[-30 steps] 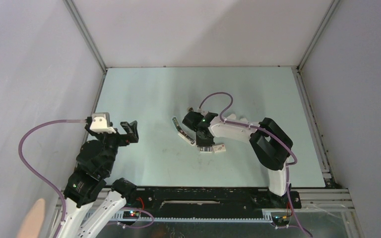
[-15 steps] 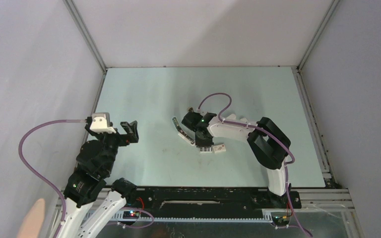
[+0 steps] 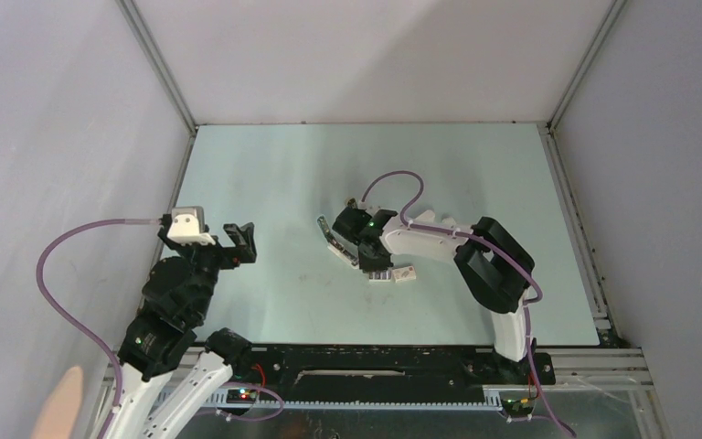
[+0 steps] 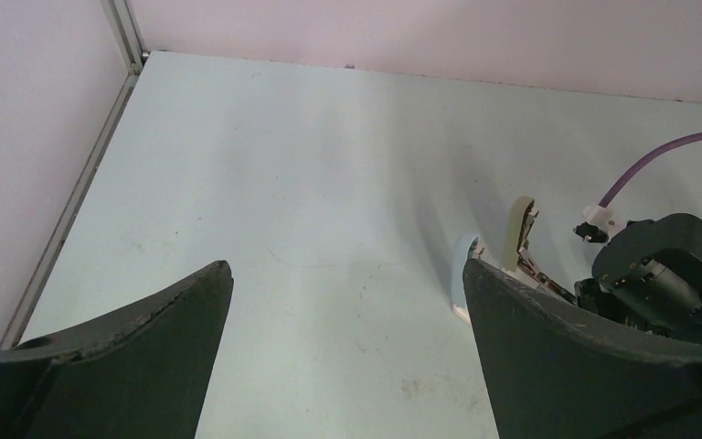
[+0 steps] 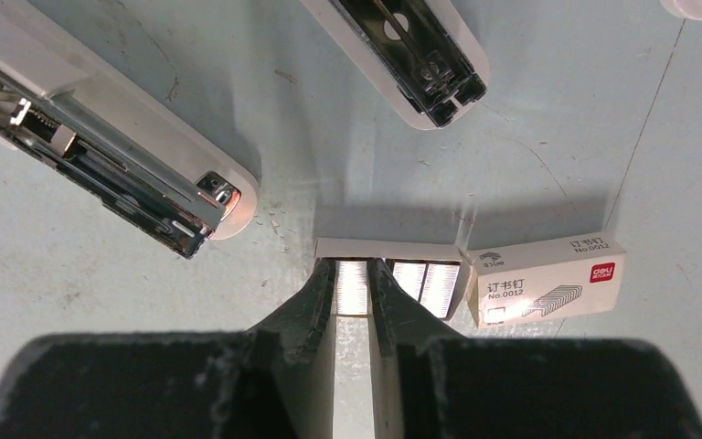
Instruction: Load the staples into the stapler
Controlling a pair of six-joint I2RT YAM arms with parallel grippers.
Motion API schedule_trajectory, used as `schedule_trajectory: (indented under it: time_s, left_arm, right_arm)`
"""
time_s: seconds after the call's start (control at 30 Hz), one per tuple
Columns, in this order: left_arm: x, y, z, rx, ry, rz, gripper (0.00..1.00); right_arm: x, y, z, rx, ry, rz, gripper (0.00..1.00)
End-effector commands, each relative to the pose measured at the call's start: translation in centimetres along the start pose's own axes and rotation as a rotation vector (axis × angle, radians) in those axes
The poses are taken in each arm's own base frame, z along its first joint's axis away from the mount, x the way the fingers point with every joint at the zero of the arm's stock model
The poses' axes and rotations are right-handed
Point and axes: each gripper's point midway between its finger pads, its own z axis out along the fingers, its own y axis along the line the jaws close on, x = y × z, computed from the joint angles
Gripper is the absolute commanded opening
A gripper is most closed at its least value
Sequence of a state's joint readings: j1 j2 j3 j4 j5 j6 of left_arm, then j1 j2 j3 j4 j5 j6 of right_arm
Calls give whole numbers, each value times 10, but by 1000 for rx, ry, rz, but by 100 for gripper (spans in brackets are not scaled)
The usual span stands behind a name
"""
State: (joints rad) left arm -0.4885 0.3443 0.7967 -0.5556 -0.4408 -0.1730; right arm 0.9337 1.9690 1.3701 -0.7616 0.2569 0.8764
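The stapler (image 5: 119,146) lies swung open near the middle of the pale desk (image 3: 274,174), its two halves spread apart with their insides facing up; the left end effector (image 4: 347,274) hangs over the near left of the desk, well apart from the stapler, with its jaws spread wide and nothing between them; the right end effector (image 5: 352,273) points down just near and right of the stapler, its jaws drawn narrow and gripping a strip; a small white box (image 5: 548,279) with a red label lies on the desk to the right; the staples (image 5: 351,291) sit in a shallow open tray touching that box, one grey striped strip pinched between the dark fingers (image 5: 315,302), more strips just to its right.
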Motion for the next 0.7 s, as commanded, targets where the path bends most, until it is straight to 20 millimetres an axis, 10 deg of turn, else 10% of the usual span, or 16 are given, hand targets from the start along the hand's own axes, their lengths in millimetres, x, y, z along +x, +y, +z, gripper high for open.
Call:
schedule_trajectory:
  time_s: [0.0, 0.67]
  left_arm:
    - [2, -4, 6, 13, 3, 26, 100]
    - [7, -4, 12, 12, 28, 2, 100]
  right_arm:
    - [-11, 4, -14, 4, -70, -52, 9]
    - [-67, 59, -102, -442, -423, -505, 9]
